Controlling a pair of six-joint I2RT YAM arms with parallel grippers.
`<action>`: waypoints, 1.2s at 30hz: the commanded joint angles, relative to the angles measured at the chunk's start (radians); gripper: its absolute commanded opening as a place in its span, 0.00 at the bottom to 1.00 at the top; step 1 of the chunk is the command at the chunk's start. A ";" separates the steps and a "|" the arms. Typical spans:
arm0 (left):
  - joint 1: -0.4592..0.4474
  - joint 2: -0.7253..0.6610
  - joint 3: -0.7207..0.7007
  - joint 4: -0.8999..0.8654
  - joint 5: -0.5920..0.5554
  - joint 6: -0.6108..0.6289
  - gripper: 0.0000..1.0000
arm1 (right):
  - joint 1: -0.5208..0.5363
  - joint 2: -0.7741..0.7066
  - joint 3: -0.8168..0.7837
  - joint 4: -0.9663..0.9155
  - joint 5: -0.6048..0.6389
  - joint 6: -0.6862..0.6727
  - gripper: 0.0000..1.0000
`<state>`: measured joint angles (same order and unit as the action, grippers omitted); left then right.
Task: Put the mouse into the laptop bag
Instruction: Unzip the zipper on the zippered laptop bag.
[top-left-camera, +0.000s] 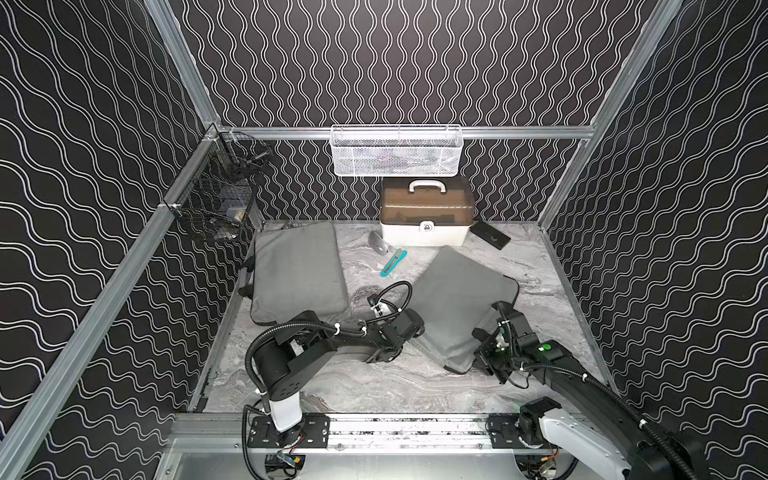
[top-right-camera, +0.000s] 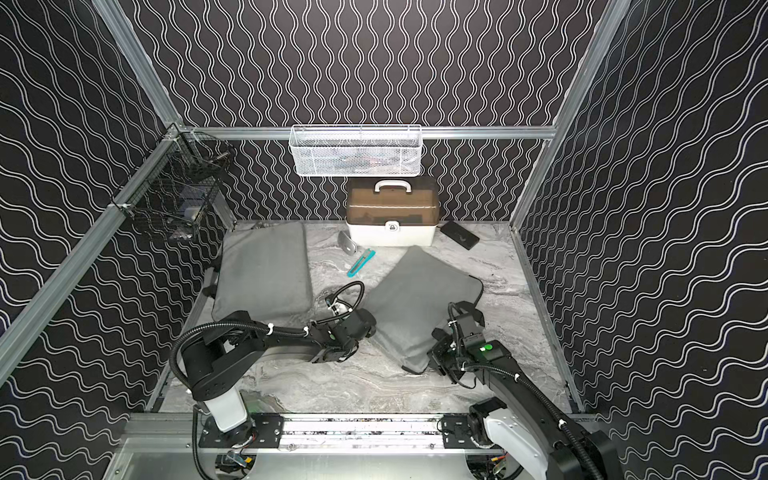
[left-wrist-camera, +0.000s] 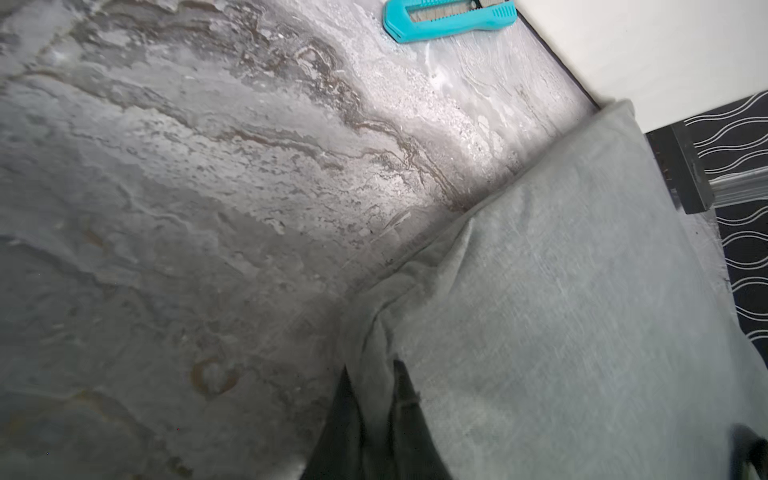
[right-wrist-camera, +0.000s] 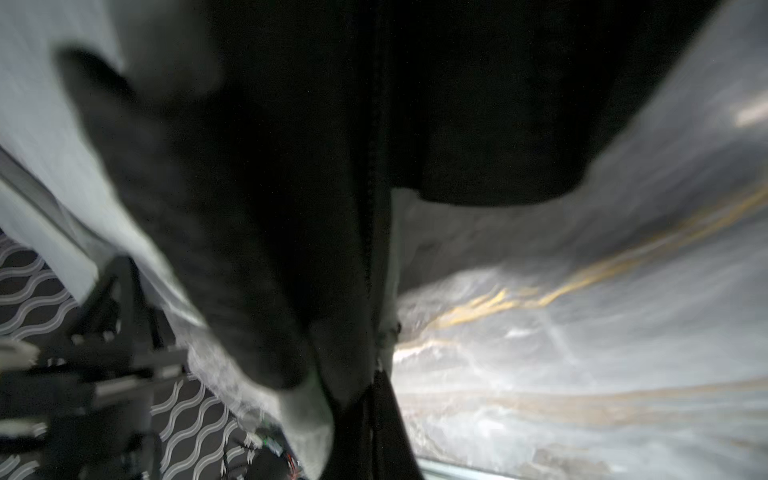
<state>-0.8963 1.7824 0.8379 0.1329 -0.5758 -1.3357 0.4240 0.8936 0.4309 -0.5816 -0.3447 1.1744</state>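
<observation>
The left pincer (left-wrist-camera: 372, 370) and right pincer (right-wrist-camera: 374, 390) were each clamped on an edge of the grey fabric laptop bag (top-left-camera: 457, 291) — the silver oval mouse (top-left-camera: 379, 243) lay well apart.

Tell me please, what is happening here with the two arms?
Both arms are working on the tilted grey laptop bag near the middle of the table. The left gripper pinches the fabric at its edge, and the right gripper is shut on its near corner, apparently to get it open. The mouse lies untouched at the back, beside the white box and a teal utility knife. A second grey bag lies flat on the left.
</observation>
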 joint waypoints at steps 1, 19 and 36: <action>-0.006 0.003 0.010 -0.041 0.000 -0.038 0.00 | 0.136 -0.026 0.004 0.090 0.020 0.140 0.00; -0.054 -0.299 -0.276 -0.019 0.257 -0.148 0.89 | 0.238 0.030 0.053 0.149 0.251 0.025 0.00; -0.111 0.045 0.026 0.016 0.225 -0.095 0.04 | 0.282 -0.030 -0.024 0.169 0.127 -0.033 0.00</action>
<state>-1.0100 1.8050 0.8383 0.2176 -0.3504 -1.4258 0.6983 0.8562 0.4042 -0.4221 -0.1596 1.1656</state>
